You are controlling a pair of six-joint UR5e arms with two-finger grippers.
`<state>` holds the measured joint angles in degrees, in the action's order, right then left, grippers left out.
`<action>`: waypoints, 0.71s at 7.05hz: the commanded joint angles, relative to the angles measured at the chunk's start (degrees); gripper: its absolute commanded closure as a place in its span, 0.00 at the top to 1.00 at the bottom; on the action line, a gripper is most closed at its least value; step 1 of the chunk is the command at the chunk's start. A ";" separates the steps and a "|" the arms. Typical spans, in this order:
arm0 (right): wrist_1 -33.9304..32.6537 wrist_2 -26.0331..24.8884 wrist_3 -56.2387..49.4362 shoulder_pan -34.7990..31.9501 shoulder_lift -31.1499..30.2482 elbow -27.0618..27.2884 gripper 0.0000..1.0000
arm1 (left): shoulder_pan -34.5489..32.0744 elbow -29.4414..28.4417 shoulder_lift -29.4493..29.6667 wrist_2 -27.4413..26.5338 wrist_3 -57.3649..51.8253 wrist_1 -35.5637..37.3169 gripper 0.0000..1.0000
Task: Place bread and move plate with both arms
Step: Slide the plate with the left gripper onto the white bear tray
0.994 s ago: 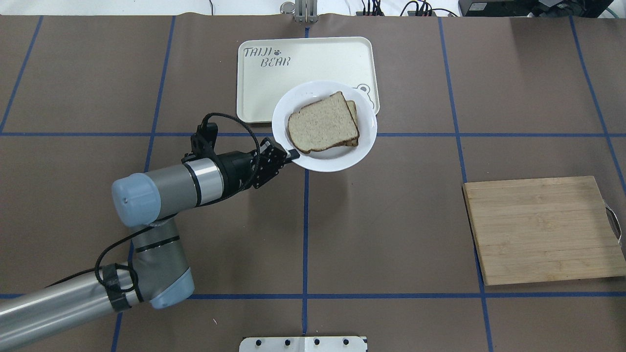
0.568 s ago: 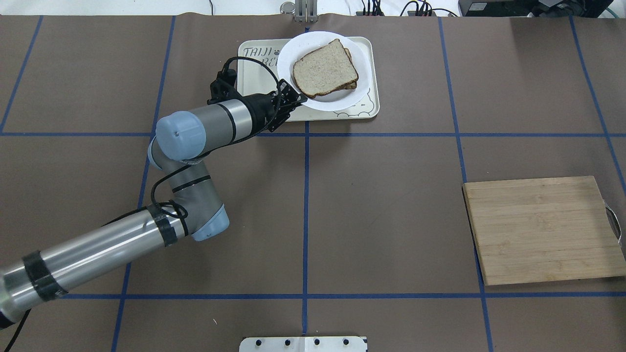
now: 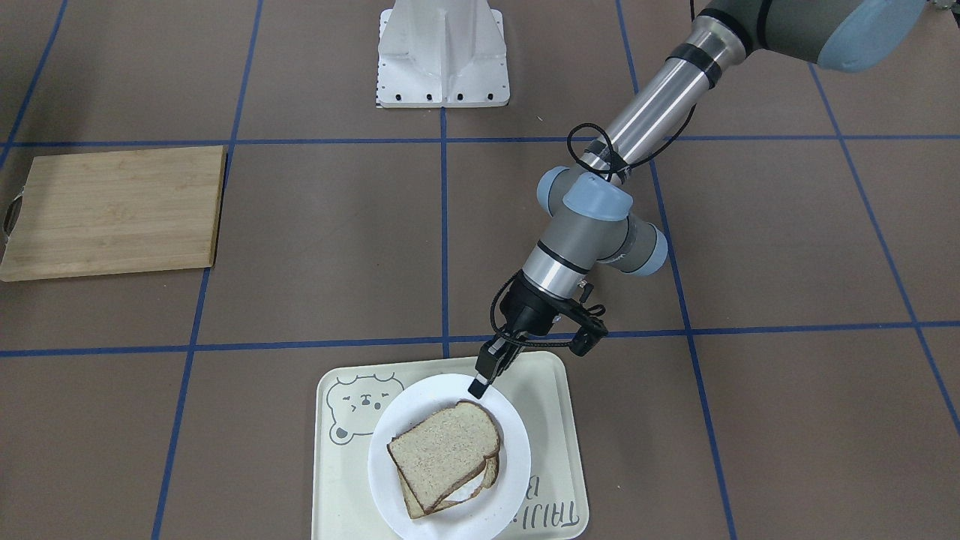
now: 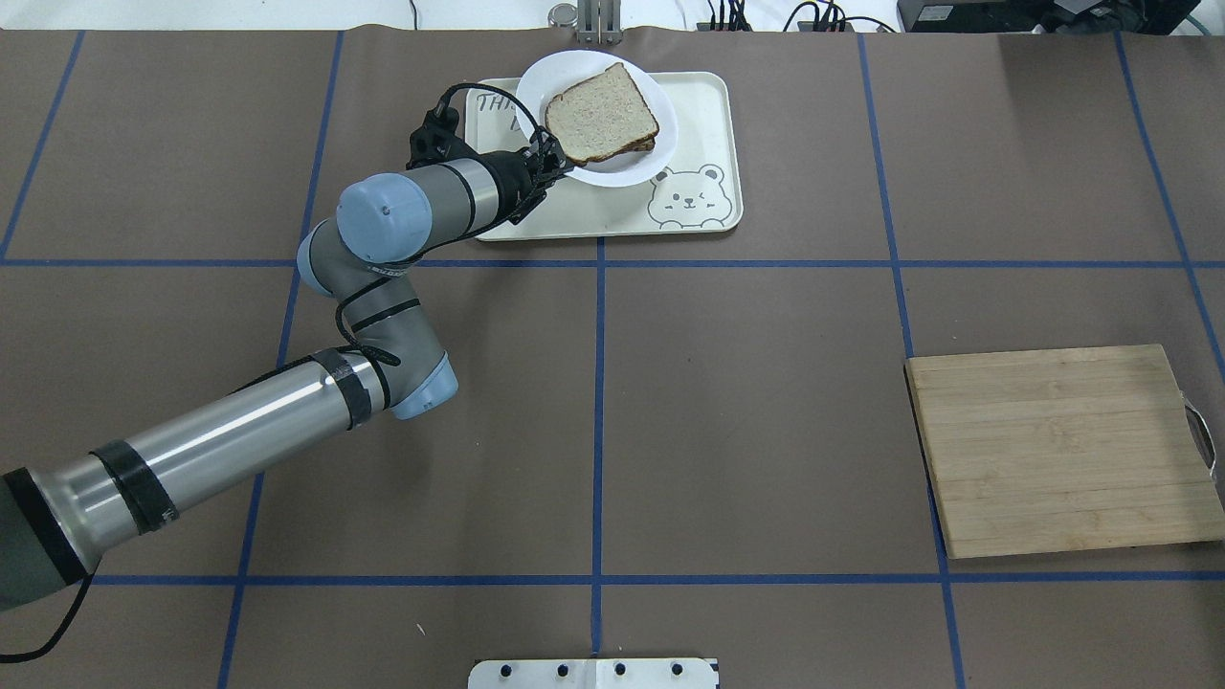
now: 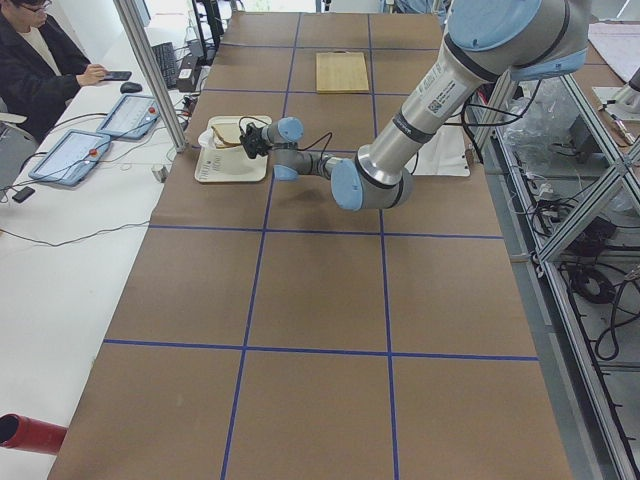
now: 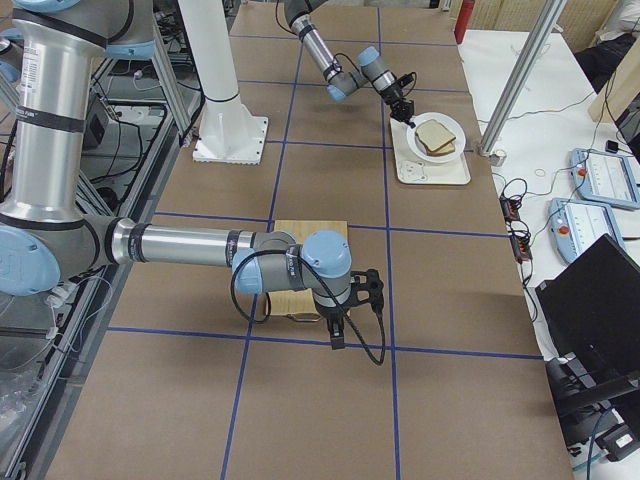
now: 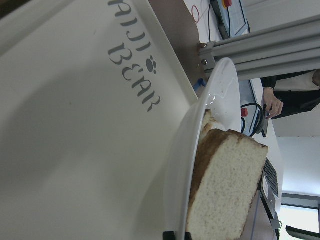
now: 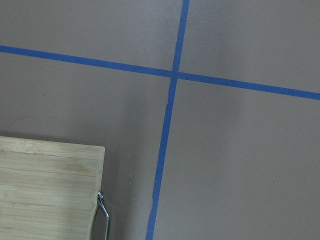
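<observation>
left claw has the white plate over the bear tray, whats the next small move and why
Probably lower the round glossy white plate straight down onto the cream rectangular bear tray before opening the left claw, which grips its rim. The wrist view shows the plate tilted, seemingly off the tray, so releasing now could jolt the brown-crusted bread slice on it.
</observation>
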<state>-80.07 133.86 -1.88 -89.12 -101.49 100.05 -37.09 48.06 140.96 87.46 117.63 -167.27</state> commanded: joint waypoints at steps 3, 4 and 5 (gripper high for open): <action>-0.09 0.09 0.30 0.00 -0.11 0.06 1.00 | 1.15 8.93 -4.96 0.16 -6.17 0.72 0.98; -0.18 0.26 0.30 0.00 -0.02 -0.03 1.00 | 0.36 16.81 -8.73 3.30 -10.80 6.11 0.99; -0.09 0.61 0.21 0.00 -0.20 0.06 1.00 | -1.30 26.38 -13.12 8.99 -14.94 14.52 0.99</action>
<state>-80.18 134.15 -1.61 -89.12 -101.58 100.08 -36.95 64.42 132.60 91.31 107.43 -160.59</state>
